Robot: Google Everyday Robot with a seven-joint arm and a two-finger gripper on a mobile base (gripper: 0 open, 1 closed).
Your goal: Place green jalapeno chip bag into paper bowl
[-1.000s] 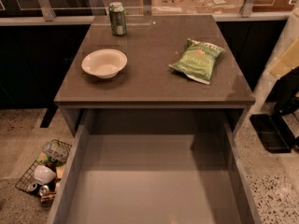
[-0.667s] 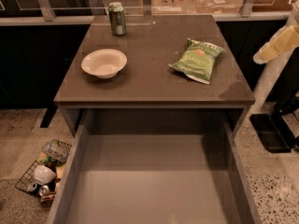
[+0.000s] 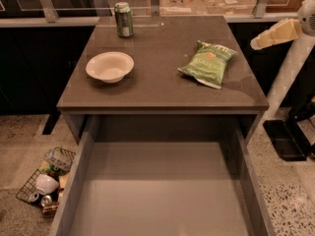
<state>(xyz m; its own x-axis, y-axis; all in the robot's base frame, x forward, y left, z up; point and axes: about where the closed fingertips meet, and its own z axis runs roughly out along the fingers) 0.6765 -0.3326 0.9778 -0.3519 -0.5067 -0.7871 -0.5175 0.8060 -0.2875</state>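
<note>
One crinkly light-green jalapeno chip bag (image 3: 206, 63) lay untouched, well right of the shallow cream paper bowl (image 3: 109, 66), while the pale gripper (image 3: 258, 43) hung beyond the grey table (image 3: 162, 90) edge, probably pre-reach, its grip state unreadable.

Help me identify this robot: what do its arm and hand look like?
The hand, at the right edge beside the table, is pale yellow and tapered, whitish at its tip. The arm is a white tube with a rounded white joint. No cables or markings show.
</note>
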